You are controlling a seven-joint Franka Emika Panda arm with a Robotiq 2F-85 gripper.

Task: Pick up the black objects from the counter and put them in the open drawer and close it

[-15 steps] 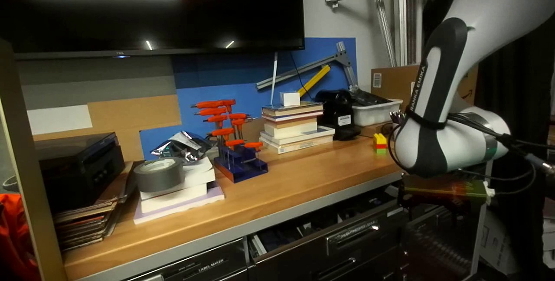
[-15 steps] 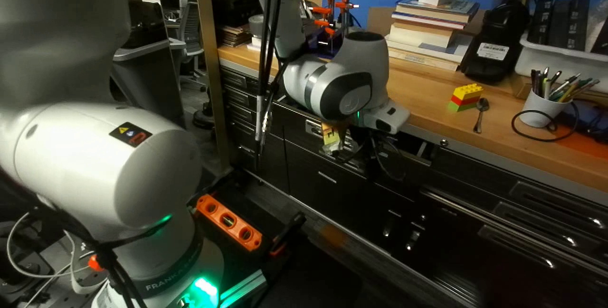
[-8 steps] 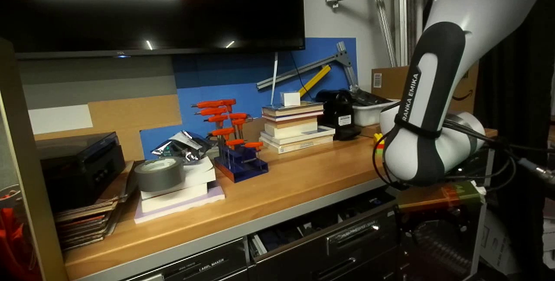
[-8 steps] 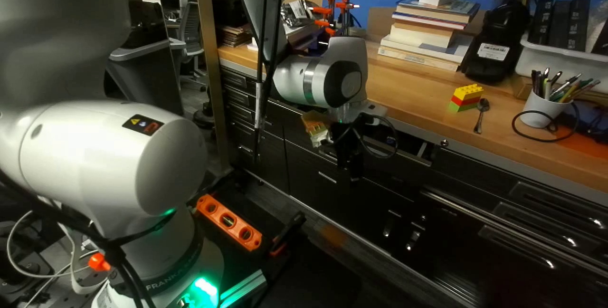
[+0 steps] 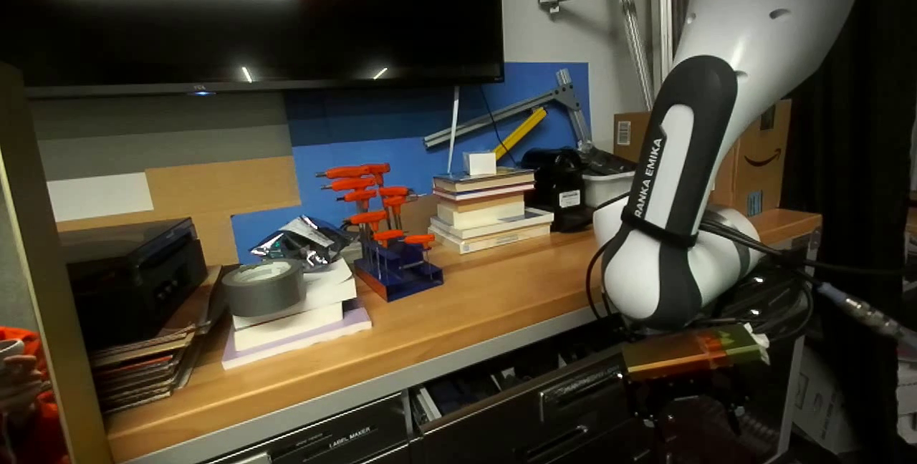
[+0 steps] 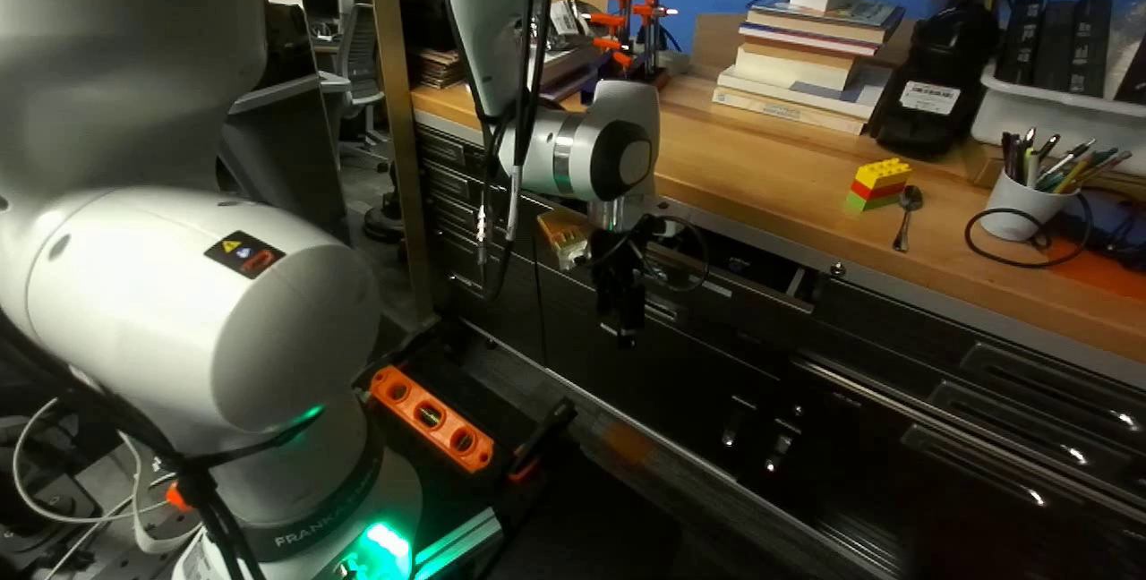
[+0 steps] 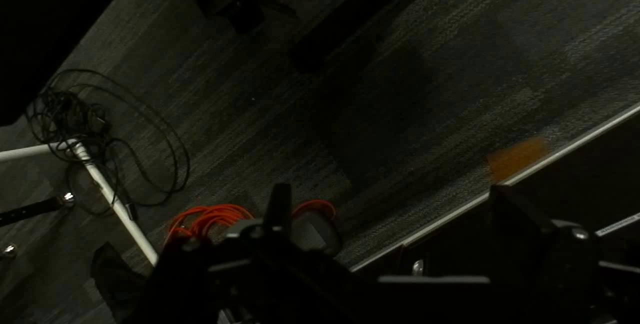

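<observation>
My gripper (image 7: 390, 201) is open and empty in the wrist view, its dark fingers (image 7: 281, 209) wide apart over the floor. In an exterior view the gripper (image 6: 620, 334) hangs pointing down in front of the dark cabinet fronts, below the worktop edge. It also shows in an exterior view (image 5: 693, 417). The drawer (image 5: 494, 428) is open, with dark cluttered contents; its side wall shows in an exterior view (image 6: 795, 283). The wooden counter (image 5: 494, 285) runs above it. Small black blocks show in the white bin on the counter.
On the counter stand a toy brick stack (image 6: 877, 182), a spoon (image 6: 906, 213), a pen cup (image 6: 1016, 208), a book stack (image 6: 797, 65), a black case (image 6: 927, 119) and a hex-key stand (image 5: 397, 271). Cables hang from the arm. An orange spirit level is by my base.
The hand has moved left and down in both exterior views, along the drawer front. The toy brick stack is now hidden behind the arm in an exterior view. The drawer stays open.
</observation>
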